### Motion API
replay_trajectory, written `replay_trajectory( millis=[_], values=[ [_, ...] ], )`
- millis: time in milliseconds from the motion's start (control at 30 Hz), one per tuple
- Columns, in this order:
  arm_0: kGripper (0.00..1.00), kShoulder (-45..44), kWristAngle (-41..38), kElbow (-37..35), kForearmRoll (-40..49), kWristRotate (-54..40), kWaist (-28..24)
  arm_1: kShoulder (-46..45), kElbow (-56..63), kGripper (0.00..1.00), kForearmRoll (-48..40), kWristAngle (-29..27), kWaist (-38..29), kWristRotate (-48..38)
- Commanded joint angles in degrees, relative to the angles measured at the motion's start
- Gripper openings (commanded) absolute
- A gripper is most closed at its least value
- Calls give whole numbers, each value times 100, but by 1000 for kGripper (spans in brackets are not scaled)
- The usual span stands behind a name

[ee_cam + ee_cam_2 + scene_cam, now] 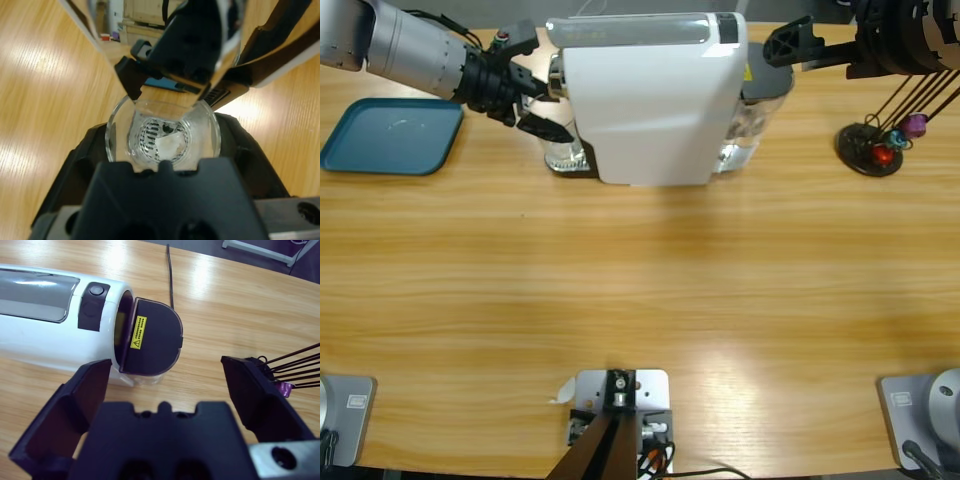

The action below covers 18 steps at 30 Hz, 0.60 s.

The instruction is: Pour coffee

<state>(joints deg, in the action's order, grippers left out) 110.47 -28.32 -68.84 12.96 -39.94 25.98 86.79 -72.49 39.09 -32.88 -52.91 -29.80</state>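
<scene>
Under the spout, between the left fingers: a clear glass (165, 142) stands on the black drip grate of the white coffee machine (655, 100), with the chrome spout (200, 50) directly above its mouth.
Coffee: no amber layer can be made out. The bottom of the glass looks clear and the grate shows through it. Judgement: any coffee will arrive in this glass, so the glass stands in for the target.
Left fingers (542, 108): right at the glass, which sits close against the gripper body in the left wrist view. Cannot tell whether they clasp the glass or only flank it.
Right fingers (165, 367): spread wide and holding nothing. They hang over the far end of the machine, with the black tank lid (150, 335) and the round button (96, 290) just ahead of them.
Key relation: the glass is between the left fingers. Its long axis is upright, at a slant to their reach. The machine body sits between the glass and the right fingers, so the left arm is much nearer.
Step in hand (judgement): glass placed for brewing, pour not yet started. The right arm looks better placed for the button.
Risk (judgement): little room between spout and rim, so lifting the glass before drawing it out could knock it.
Worktop (640, 300): a blue tray (350, 150) lies behind the left fingers, well apart from the glass.
</scene>
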Motion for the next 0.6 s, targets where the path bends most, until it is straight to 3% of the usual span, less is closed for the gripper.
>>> replay_trajectory(
  millis=[33, 233, 267, 433, 533, 600],
  values=[
    [0, 411, -144, -80, 14, -56, 83, 163, 149, 1000, -6, 106, 61, 97],
    [0, 414, -209, 4, 14, -49, 83, 181, 138, 1000, -8, 106, 61, 97],
    [42, 414, -209, 2, 16, -49, 83, 181, 138, 1000, -6, 106, 61, 97],
    [708, 437, -236, 21, 28, -19, 83, 195, 138, 1000, -15, 109, 70, 97],
    [924, 395, -229, 72, 70, 2, 83, 216, 138, 1000, -20, 115, 70, 97],
    [987, 349, -213, 125, 93, 13, 83, 216, 131, 1000, -24, 115, 70, 97]
  ],
)
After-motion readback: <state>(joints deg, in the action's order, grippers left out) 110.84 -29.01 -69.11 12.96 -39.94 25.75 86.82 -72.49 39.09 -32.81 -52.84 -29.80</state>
